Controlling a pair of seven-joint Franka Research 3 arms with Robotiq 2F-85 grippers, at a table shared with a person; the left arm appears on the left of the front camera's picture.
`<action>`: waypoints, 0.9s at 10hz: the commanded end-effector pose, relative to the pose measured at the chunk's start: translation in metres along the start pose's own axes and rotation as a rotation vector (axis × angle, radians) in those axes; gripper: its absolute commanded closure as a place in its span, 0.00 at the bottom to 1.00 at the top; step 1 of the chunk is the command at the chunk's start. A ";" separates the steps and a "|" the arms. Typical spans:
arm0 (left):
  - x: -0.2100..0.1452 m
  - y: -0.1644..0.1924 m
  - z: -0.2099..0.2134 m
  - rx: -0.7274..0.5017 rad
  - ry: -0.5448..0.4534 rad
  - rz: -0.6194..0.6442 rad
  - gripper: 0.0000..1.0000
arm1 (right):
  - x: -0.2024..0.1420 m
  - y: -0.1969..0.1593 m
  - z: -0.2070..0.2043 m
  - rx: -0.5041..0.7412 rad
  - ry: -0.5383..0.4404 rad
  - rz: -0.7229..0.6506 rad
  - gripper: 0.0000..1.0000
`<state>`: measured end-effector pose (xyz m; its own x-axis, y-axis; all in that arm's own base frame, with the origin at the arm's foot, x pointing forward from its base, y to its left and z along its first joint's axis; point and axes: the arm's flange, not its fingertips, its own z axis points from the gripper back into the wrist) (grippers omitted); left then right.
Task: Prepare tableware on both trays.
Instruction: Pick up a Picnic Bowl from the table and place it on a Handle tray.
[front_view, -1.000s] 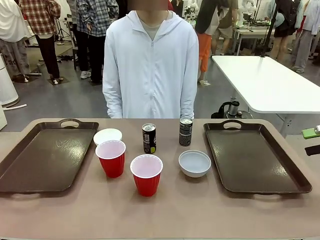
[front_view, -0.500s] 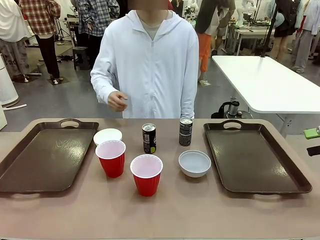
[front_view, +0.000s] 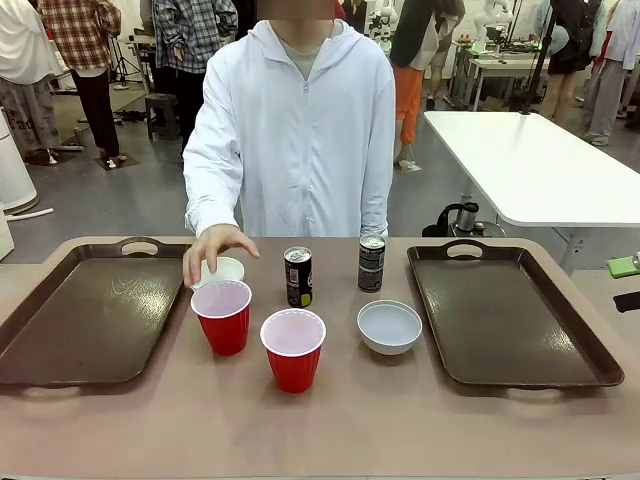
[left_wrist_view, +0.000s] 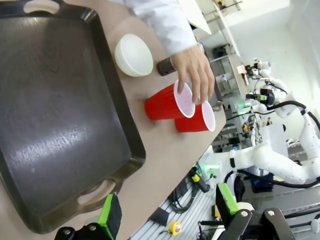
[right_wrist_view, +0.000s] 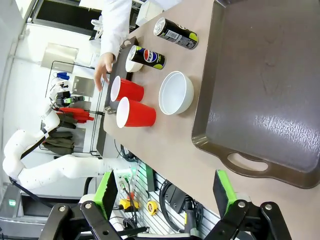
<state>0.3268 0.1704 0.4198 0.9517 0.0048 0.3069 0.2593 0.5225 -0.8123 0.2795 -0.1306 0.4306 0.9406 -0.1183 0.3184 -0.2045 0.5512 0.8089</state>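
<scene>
Front view is worrying me: advancing the gaping left gripper or right gripper risks striking the hand covering the bowl.

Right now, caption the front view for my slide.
A person's hand hovers by a bowl and red cups, with cans and another bowl set between two brown trays.

Only print I can read is the PEPSI wordmark plus round logo on the dark can, seen from the right wrist; lettering on the other can is too small for me to read.
</scene>
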 end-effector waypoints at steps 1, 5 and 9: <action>-0.002 0.000 0.001 -0.011 -0.006 -0.004 0.00 | 0.000 0.000 0.000 0.000 0.000 0.000 0.00; -0.002 0.000 0.001 -0.011 -0.006 -0.004 0.00 | 0.069 0.108 -0.049 -0.382 0.247 -0.047 0.00; -0.002 0.000 0.001 -0.011 -0.006 -0.004 0.00 | 0.119 0.150 -0.159 -0.757 0.438 -0.089 0.00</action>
<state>0.3265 0.1703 0.4195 0.9524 0.0052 0.3049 0.2572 0.5237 -0.8121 0.3779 0.0644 0.5188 0.9980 0.0635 -0.0035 -0.0594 0.9500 0.3067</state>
